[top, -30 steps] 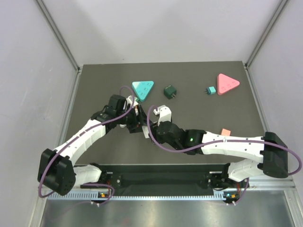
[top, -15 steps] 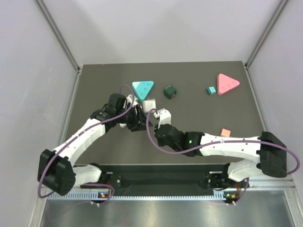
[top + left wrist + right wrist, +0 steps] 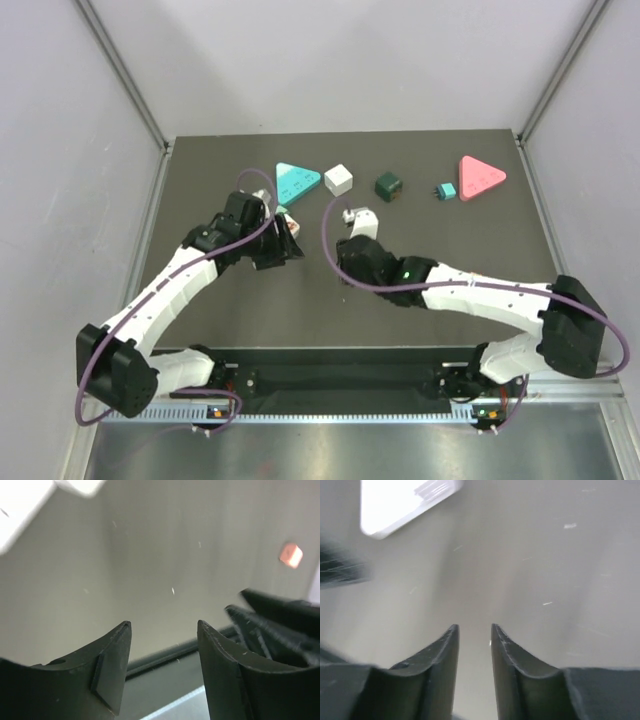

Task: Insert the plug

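Observation:
A white cube [image 3: 338, 180] lies on the dark table [image 3: 450, 240], just right of a teal triangular block [image 3: 297, 180]. A dark green plug [image 3: 388, 185] sits further right. A small teal plug [image 3: 446, 190] rests against a pink triangular block [image 3: 480, 177]. My left gripper [image 3: 285, 242] [image 3: 162, 625] is open and empty, below the teal block. My right gripper [image 3: 355, 216] [image 3: 475, 626] hangs below the white cube. Its jaws stand a narrow gap apart with nothing between them. A white object [image 3: 405, 502] shows at the top left of the right wrist view.
A small salmon block [image 3: 290, 555] lies on the table in the left wrist view. Grey walls close in the table on the left, back and right. The black rail [image 3: 340, 380] with the arm bases runs along the near edge.
The white cube was between the two grippers; it now lies on the table by the teal block. The dark green plug has shifted right. Both grippers have drawn apart, and the right jaws have narrowed.

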